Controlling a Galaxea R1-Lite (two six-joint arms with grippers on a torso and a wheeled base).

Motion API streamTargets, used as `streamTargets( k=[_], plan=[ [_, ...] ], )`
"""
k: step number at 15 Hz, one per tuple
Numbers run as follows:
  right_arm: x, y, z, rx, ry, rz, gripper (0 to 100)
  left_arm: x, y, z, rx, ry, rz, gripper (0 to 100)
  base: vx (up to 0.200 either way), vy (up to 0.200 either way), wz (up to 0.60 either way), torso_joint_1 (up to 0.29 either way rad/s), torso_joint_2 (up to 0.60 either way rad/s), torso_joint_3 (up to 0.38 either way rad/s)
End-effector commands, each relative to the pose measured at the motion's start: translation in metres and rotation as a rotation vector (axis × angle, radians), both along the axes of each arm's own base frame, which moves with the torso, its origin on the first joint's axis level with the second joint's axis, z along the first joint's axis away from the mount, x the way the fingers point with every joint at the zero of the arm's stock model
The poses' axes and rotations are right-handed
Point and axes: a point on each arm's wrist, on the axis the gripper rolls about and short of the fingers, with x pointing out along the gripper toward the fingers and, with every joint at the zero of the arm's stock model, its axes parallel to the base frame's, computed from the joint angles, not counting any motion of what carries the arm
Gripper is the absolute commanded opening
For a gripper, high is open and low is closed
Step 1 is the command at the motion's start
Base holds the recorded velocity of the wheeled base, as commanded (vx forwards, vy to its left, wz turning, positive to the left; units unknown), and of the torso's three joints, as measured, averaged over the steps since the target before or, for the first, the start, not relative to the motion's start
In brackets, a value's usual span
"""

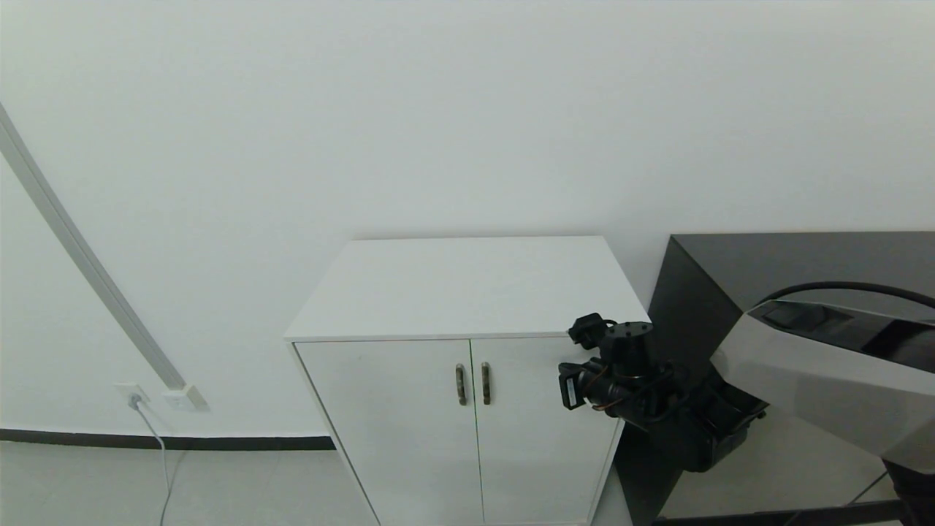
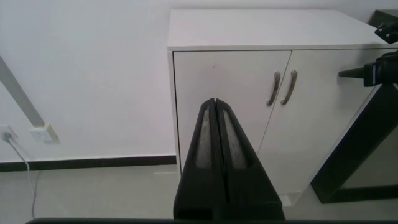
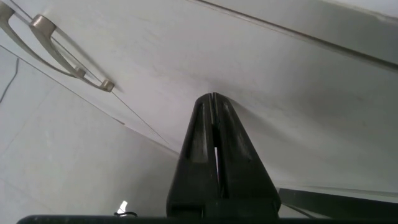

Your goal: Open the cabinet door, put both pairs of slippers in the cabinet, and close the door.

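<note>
While the cabinet is seen with both doors shut, the right gripper is held near its right door and the left gripper farther back, both jaws closed, empty.

Left pincer and right pincer both have fingers pressed together.

Cannot see inside the white wooden two-door cabinet, shut doors covering it. Cropped at the head view's bottom edge: its lower part, plus the thin grey cable hanging from the white wall socket. Cropped at the right edge: the glossy black table. Cropped in the right wrist view: the left door's brushed-metal handle.
</note>
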Motion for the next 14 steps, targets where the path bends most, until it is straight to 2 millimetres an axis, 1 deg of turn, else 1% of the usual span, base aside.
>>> streamTargets(
  k=[1,2,4,7,8,9,11,12,13,14],
  plan=[
    [-0.002,0.000,0.005,0.002,-0.008,0.000,0,0.000,0.000,0.000,-0.001,0.001,0.000,0,0.000,0.000,0.00,0.000,0.00,0.000],
    [-0.005,-0.002,0.013,0.001,-0.029,-0.027,0,0.000,0.000,0.000,-0.001,0.001,-0.002,0,0.000,0.000,0.00,0.000,0.00,0.000],
    [-0.013,-0.006,0.022,0.007,-0.052,-0.039,0,0.000,0.000,0.000,0.001,0.001,0.000,0,0.000,0.000,0.00,0.000,0.00,0.000],
    [-0.035,-0.019,0.032,0.014,-0.067,-0.042,0,0.000,0.000,0.000,0.001,0.001,-0.002,0,0.000,0.000,0.00,0.000,0.00,0.000],
    [-0.040,-0.022,0.035,0.019,-0.071,-0.041,0,0.000,0.000,0.000,0.002,0.001,-0.002,0,0.000,0.000,0.00,0.000,0.00,0.000],
    [-0.054,-0.033,0.045,0.020,-0.071,-0.047,0,0.000,0.000,0.000,0.002,0.001,-0.004,0,0.000,0.000,0.00,0.000,0.00,0.000],
    [-0.074,-0.048,0.058,0.020,-0.069,-0.057,0,0.000,0.000,0.000,0.002,0.001,-0.004,0,0.000,0.000,0.00,0.000,0.00,0.000],
    [-0.079,-0.053,0.061,0.019,-0.070,-0.065,0,0.000,0.000,0.000,0.002,0.001,-0.004,0,0.000,0.000,0.00,0.000,0.00,0.000],
    [-0.092,-0.066,0.069,0.011,-0.081,-0.112,0,0.000,0.000,0.000,0.002,0.001,-0.002,0,0.000,0.000,0.00,0.000,0.00,0.000],
    [-0.099,-0.073,0.074,0.005,-0.087,-0.138,0,0.000,0.000,0.000,0.002,0.001,-0.002,0,0.000,0.000,0.00,0.000,0.00,0.000]
  ],
)
